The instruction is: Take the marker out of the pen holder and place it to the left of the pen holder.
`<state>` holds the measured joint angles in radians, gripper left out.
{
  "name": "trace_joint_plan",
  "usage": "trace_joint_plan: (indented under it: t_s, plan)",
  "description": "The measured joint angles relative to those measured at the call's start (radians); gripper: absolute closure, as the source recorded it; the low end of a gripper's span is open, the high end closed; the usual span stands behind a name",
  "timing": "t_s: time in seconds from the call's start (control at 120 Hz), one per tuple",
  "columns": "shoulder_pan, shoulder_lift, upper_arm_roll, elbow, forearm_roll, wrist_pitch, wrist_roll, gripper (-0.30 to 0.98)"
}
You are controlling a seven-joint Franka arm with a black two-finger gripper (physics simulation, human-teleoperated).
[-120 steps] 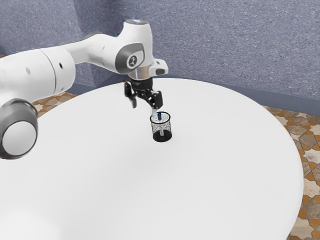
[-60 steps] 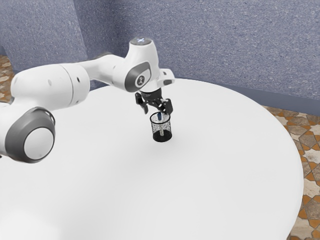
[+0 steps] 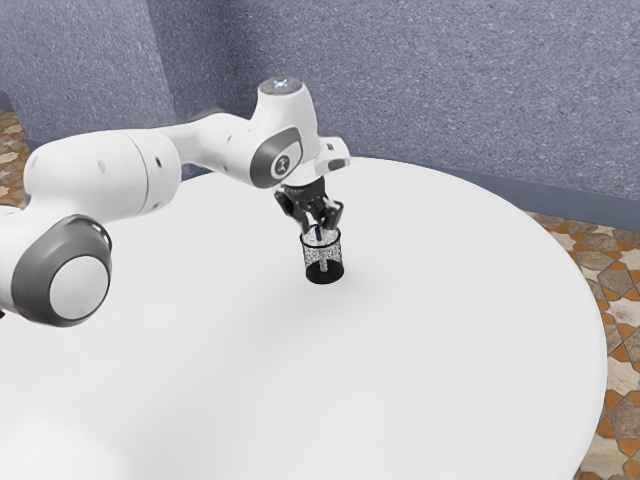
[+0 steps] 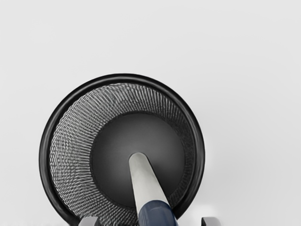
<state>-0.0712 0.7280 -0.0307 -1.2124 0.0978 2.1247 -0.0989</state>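
Well, the marker (image 4: 146, 181) is inside the pen holder (image 3: 312, 257), and it stands up like a little post. Its long side goes up and down, close to straight up, and any small lean is hard to judge. One end is pale and points down to the dark floor of the holder. In the wrist view that end is near the middle of the round floor. The other end has a dark blue cap (image 4: 157, 214), and it points up, to the gripper (image 3: 319, 225). In the exterior view the blue part is up by the rim, with the pale part below it, showing through the holder's net side.

The gripper is right over the holder and aims down at it. Its jaws are open, one on each side of the blue cap. In the wrist view there is a bit of space between the cap and each finger (image 4: 89, 221), so it is not squeezing the marker.

The holder is black and round, and it stands upright on the big white table (image 3: 450, 330). The white arm (image 3: 100, 175) comes in from the exterior view's left. Behind the table is a speckled blue-gray wall (image 3: 400, 80).
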Motion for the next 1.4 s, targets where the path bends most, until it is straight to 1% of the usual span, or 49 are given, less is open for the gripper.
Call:
trace_joint_plan:
  t_s: [0.083,0.233,0.342,0.408,0.508,0.658,0.708,0.783,0.883,0.983,1.175,1.242,1.4]
  plan:
    - [0.000,0.001,0.000,-0.001,-0.001,0.001,-0.003,0.53]
    - [-0.002,-0.002,0.000,-0.004,-0.001,0.003,-0.007,0.67]
    - [-0.002,-0.006,0.000,-0.009,0.002,0.004,-0.013,0.72]
    - [-0.004,-0.022,0.001,-0.028,0.005,0.005,-0.018,0.74]
    - [-0.004,-0.081,0.001,-0.063,0.012,0.005,-0.025,0.76]
    - [-0.005,-0.199,0.011,-0.120,0.023,-0.003,-0.035,0.78]
    - [-0.004,-0.238,0.016,-0.133,0.026,-0.019,-0.037,0.78]
    - [-0.003,-0.286,0.018,-0.137,0.053,-0.051,-0.041,0.79]
    - [0.030,-0.306,0.028,-0.139,0.069,-0.118,-0.031,0.79]
    - [0.090,-0.292,0.029,-0.139,0.069,-0.211,0.001,0.79]
    - [0.160,-0.221,0.022,-0.116,0.068,-0.386,0.090,0.79]
    - [0.177,-0.171,0.018,-0.055,0.069,-0.441,0.126,0.79]
    - [0.216,0.008,0.008,0.195,0.074,-0.523,0.207,0.79]
